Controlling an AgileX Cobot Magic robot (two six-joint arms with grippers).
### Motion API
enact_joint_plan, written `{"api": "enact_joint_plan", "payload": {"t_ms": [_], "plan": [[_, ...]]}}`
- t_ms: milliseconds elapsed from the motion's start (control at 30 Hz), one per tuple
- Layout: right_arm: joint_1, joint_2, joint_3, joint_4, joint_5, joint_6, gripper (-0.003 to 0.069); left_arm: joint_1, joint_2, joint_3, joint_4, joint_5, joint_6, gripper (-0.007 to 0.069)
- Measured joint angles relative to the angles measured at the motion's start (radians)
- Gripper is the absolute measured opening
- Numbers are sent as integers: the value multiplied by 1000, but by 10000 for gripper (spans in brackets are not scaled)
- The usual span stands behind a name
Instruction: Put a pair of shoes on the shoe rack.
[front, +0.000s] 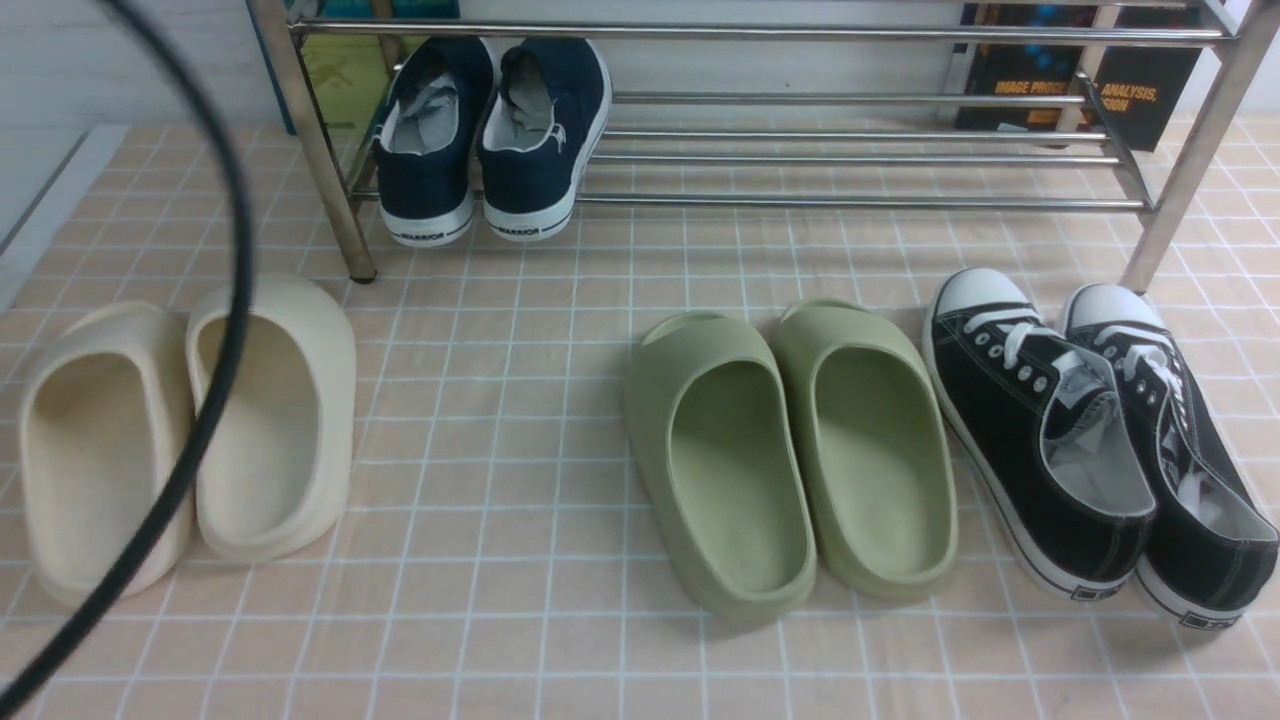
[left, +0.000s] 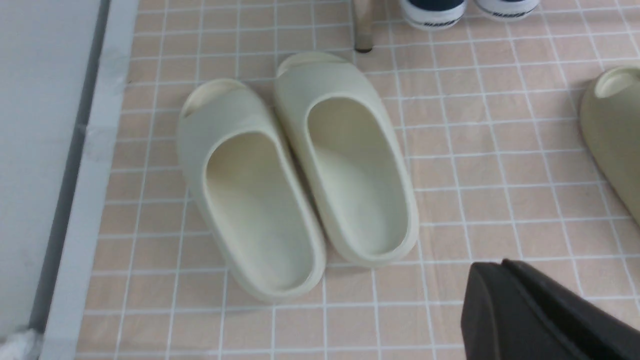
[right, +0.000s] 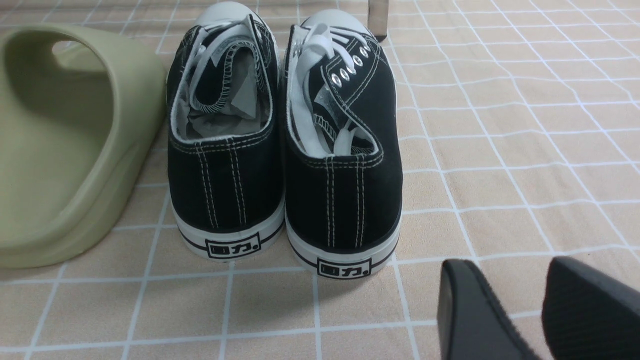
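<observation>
The pair of shoes, two navy slip-ons with white soles (front: 430, 140) (front: 545, 130), stands side by side on the lower bars of the shoe rack (front: 850, 200), at its left end, heels toward me. Their heels (left: 432, 12) show at the edge of the left wrist view. My left gripper (left: 492, 263) is shut with nothing in it, hanging above the tiled floor near the cream slides. My right gripper (right: 506, 261) is open and empty, just behind and beside the heels of the black sneakers. Neither gripper shows in the front view.
In front of the rack, cream slides (front: 190, 430) lie on the left, green slides (front: 790, 450) in the middle and black lace-up sneakers (front: 1090, 440) on the right. A black cable (front: 215, 380) crosses the left of the front view. Books (front: 1080, 70) stand behind the rack.
</observation>
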Motion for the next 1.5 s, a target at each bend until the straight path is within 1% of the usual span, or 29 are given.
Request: {"api": "enact_joint_plan", "payload": {"t_ms": [33, 100, 267, 300, 433, 500, 567, 667, 767, 867, 967, 1100, 1200, 1300, 1333, 1367, 1400, 1433, 1500], "plan": [[0, 0, 0, 0, 0, 0, 239, 0, -21, 8, 6, 0, -5, 20], [0, 0, 0, 0, 0, 0, 239, 0, -141, 96, 33, 3, -64, 22], [0, 0, 0, 0, 0, 0, 239, 0, -281, 173, 35, 31, -93, 23], [0, 0, 0, 0, 0, 0, 239, 0, -310, 178, 34, 56, -95, 23], [0, 0, 0, 0, 0, 0, 239, 0, -343, 181, 38, 134, -98, 27], [0, 0, 0, 0, 0, 0, 239, 0, -345, 181, 80, 172, -100, 31], [0, 0, 0, 0, 0, 0, 239, 0, -345, 181, 105, 172, -120, 33], [0, 0, 0, 0, 0, 0, 239, 0, -345, 181, 106, 172, -152, 33], [0, 0, 0, 0, 0, 0, 239, 0, -345, 181, 102, 172, -152, 26], [0, 0, 0, 0, 0, 0, 239, 0, -345, 181, 42, 172, -119, 18], [0, 0, 0, 0, 0, 0, 239, 0, -345, 184, -20, 165, -111, 18], [0, 0, 0, -1, 0, 0, 239, 1, -354, 229, -62, 72, -104, 18], [0, 0, 0, -1, 0, 0, 239, 24, -398, 339, -105, -101, -62, 18], [0, 0, 0, -1, 0, 0, 239, 115, -480, 487, -167, -338, 5, 18], [0, 0, 0, -1, 0, 0, 239, 122, -480, 496, -167, -352, 8, 18], [0, 0, 0, -1, 0, 0, 239, 150, -509, 533, -180, -410, 23, 18], [0, 0, 0, -1, 0, 0, 239, 186, -533, 571, -186, -465, 40, 18], [0, 0, 0, -1, 0, 0, 239, 238, -577, 648, -191, -568, 60, 18], [0, 0, 0, -1, 0, 0, 239, 312, -647, 744, -193, -679, 76, 18]]}}
